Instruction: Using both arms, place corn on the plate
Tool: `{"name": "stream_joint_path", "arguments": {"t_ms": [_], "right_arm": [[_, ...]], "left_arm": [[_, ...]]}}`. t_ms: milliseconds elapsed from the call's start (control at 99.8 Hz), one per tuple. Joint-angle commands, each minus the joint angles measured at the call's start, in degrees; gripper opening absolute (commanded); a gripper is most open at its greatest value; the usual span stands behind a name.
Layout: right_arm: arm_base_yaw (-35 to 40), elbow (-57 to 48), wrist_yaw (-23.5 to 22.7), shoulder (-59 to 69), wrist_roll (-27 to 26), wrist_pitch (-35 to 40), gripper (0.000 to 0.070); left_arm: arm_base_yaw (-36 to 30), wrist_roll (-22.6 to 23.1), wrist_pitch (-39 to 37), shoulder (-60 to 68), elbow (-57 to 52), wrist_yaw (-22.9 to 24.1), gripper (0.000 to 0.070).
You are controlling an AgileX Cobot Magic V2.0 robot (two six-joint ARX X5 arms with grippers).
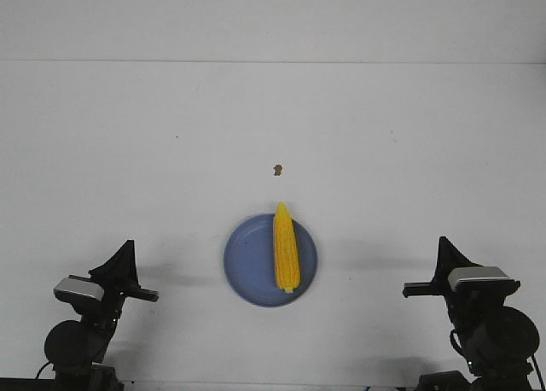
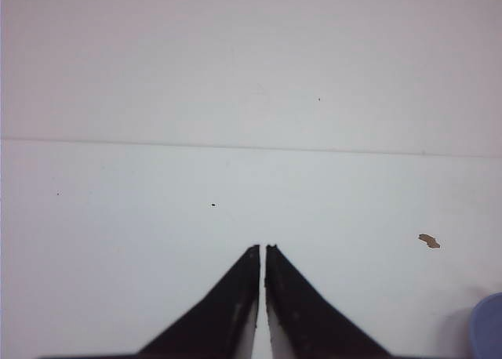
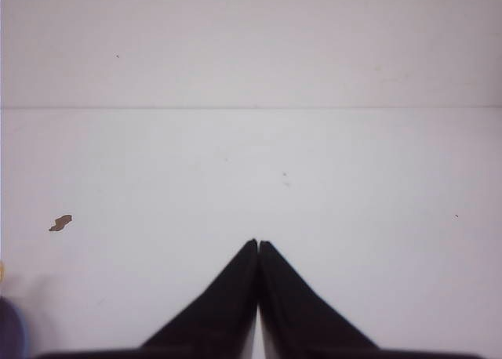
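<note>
The yellow corn (image 1: 285, 247) lies on the right half of the blue plate (image 1: 247, 263), its pointed end toward the far side and reaching over the rim. My left gripper (image 1: 128, 248) is shut and empty at the near left, well apart from the plate. My right gripper (image 1: 443, 244) is shut and empty at the near right. In the left wrist view the closed fingers (image 2: 263, 249) point over bare table, and a sliver of the plate (image 2: 488, 328) shows at the edge. In the right wrist view the closed gripper (image 3: 258, 243) shows too, with the plate's edge (image 3: 9, 331) in the corner.
A tiny brown speck (image 1: 276, 169) lies on the white table beyond the plate; it also shows in the left wrist view (image 2: 428, 241) and in the right wrist view (image 3: 60, 223). The table's far edge meets a white wall.
</note>
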State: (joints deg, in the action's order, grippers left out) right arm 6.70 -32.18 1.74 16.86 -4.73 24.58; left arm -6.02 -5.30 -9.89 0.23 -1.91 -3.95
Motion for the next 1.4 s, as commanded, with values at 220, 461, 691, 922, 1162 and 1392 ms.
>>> {"name": "stream_joint_path", "arguments": {"t_ms": [220, 461, 691, 922, 1162, 1392], "right_arm": [[-0.4, 4.5, 1.7, -5.4, 2.2, -2.7, 0.0], [-1.8, 16.3, 1.2, -14.5, 2.2, -12.7, 0.0], [-5.3, 23.3, -2.2, -16.8, 2.2, -18.5, 0.0], [-7.1, 27.8, -3.4, -16.8, 2.2, -25.1, 0.0], [-7.1, 31.5, -3.2, -16.8, 2.0, -30.6, 0.0], [-7.0, 31.5, -3.2, -16.8, 2.0, -31.0, 0.0]], "left_arm": [[0.0, -0.2, -0.7, 0.0, 1.1, 0.1, 0.0012], [0.0, -0.2, -0.7, 0.0, 1.1, 0.1, 0.0012], [0.0, -0.2, -0.7, 0.0, 1.1, 0.1, 0.0012], [0.0, -0.2, -0.7, 0.0, 1.1, 0.1, 0.0012], [0.0, -0.2, -0.7, 0.0, 1.1, 0.1, 0.0012], [0.0, -0.2, -0.7, 0.0, 1.1, 0.1, 0.0012]]}}
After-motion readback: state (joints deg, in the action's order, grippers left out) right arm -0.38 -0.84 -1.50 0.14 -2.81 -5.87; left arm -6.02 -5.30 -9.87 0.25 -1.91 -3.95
